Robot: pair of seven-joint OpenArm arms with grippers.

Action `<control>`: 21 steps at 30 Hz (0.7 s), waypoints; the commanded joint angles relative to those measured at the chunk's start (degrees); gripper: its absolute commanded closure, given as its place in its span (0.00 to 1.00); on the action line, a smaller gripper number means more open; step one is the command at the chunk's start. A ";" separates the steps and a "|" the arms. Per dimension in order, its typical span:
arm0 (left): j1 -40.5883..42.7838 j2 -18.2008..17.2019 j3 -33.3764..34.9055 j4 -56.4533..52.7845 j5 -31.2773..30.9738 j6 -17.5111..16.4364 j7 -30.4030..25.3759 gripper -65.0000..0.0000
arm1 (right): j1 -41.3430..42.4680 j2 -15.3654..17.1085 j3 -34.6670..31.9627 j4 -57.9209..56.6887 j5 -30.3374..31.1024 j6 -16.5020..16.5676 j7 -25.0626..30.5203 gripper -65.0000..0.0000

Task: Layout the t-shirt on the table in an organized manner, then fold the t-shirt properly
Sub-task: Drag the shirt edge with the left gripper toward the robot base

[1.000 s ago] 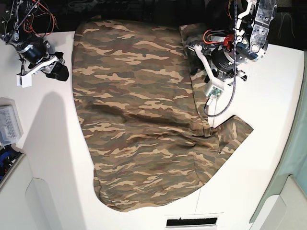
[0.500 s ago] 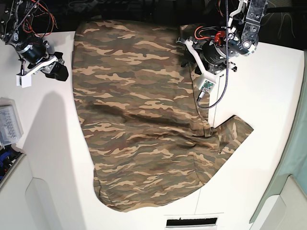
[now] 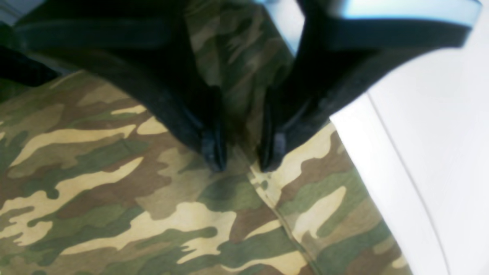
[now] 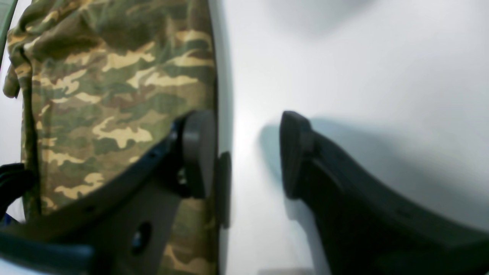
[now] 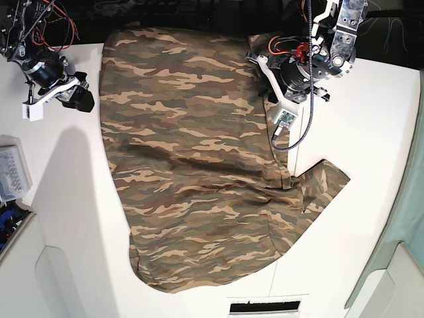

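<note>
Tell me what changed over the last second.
The left gripper moved in over the shirt and its jaws narrowed around a raised fold by a seam; a firm grip isn't clear. The right gripper stayed open and parked off the shirt, which kept its spread.

The left gripper (image 3: pixel 241 158) presses its two black fingertips (image 3: pixel 214 154) down on the t-shirt (image 3: pixel 126 198), a narrow ridge of cloth between them. White table (image 3: pixel 431 137) lies right of the shirt's edge.
</note>
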 commanded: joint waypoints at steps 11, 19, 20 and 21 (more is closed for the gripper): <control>-0.46 -0.26 -0.11 1.77 1.44 0.02 -2.47 1.00 | 0.44 0.79 0.22 0.79 0.70 0.55 1.27 0.57; -0.42 -5.99 -0.11 10.47 1.42 0.04 -0.11 1.00 | 0.46 0.79 0.24 0.79 0.70 0.55 1.29 0.57; -0.42 -7.10 -0.11 10.88 1.42 0.04 0.11 1.00 | 0.46 0.81 0.24 0.79 0.70 0.55 1.29 0.57; -0.42 -8.15 -0.11 10.95 1.42 0.04 0.13 1.00 | 0.46 0.81 0.24 0.79 0.70 0.55 1.29 0.57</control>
